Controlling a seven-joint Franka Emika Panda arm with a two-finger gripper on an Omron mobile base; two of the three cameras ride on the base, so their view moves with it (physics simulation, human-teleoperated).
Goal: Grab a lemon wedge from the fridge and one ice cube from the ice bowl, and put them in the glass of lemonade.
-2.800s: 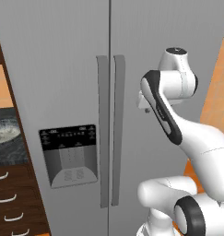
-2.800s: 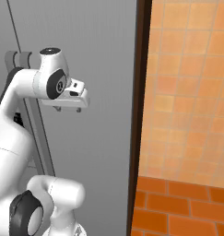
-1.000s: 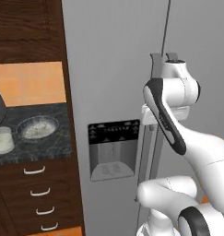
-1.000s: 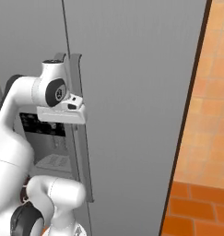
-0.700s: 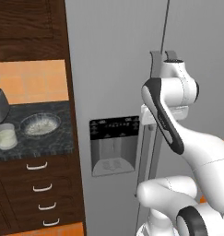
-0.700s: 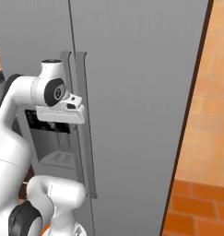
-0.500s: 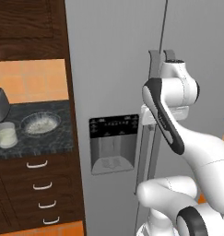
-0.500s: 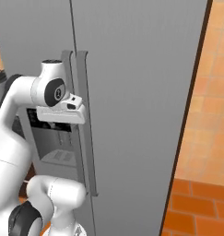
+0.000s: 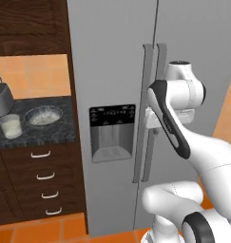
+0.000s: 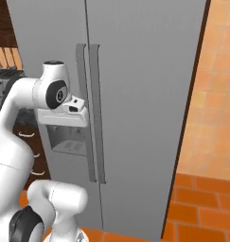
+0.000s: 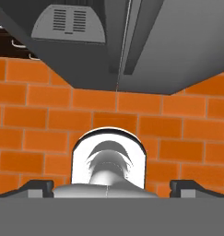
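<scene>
The grey fridge [image 9: 112,61] stands in front of me with both doors shut, its two long handles [image 9: 146,109] just left of my hand. The same handles [image 10: 90,113] rise right beside the hand in the right base view. The lemon wedge is hidden. On the dark counter at the left sit the ice bowl [image 9: 43,115] and the glass of lemonade [image 9: 11,126]. My gripper [image 11: 111,186] points down at the floor, open, its fingertips [image 11: 37,185] far apart with nothing between them.
A black-panelled dispenser recess [image 9: 112,132] sits in the left fridge door. A grey toaster [image 9: 2,99] stands behind the glass. Dark wood drawers [image 9: 41,180] lie under the counter and cabinets above it. Orange brick floor [image 10: 201,208] spreads to the right of the fridge.
The whole picture has slid sideways, so the base has driven: the counter with bowl and glass came further into view. The arm keeps its pose and the gripper stays open.
</scene>
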